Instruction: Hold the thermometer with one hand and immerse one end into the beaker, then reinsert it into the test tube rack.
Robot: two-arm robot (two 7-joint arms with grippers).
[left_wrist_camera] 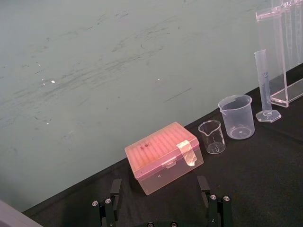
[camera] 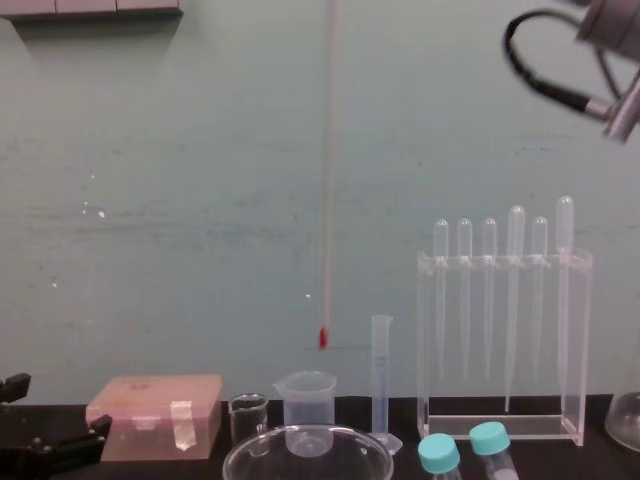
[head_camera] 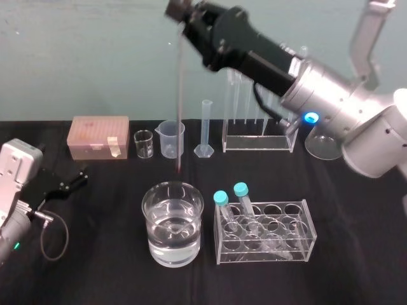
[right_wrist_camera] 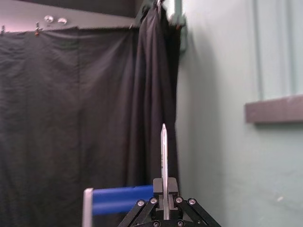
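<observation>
The right gripper (head_camera: 182,14) is pinching the thermometer (head_camera: 180,101) shut near its top end, high over the table, so the rod is hanging plumb with its red bulb well above the water-filled beaker (head_camera: 145,206), apparently lining up for a straight dip. The test tube rack (head_camera: 254,143) is waiting at far right. The left gripper (left_wrist_camera: 161,208) is lying parked at near left, fingers spread and holding nothing

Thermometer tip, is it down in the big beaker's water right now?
No, in the chest view the thermometer hangs with its red bulb in the air, clearly above the rim of the large glass beaker.
</observation>
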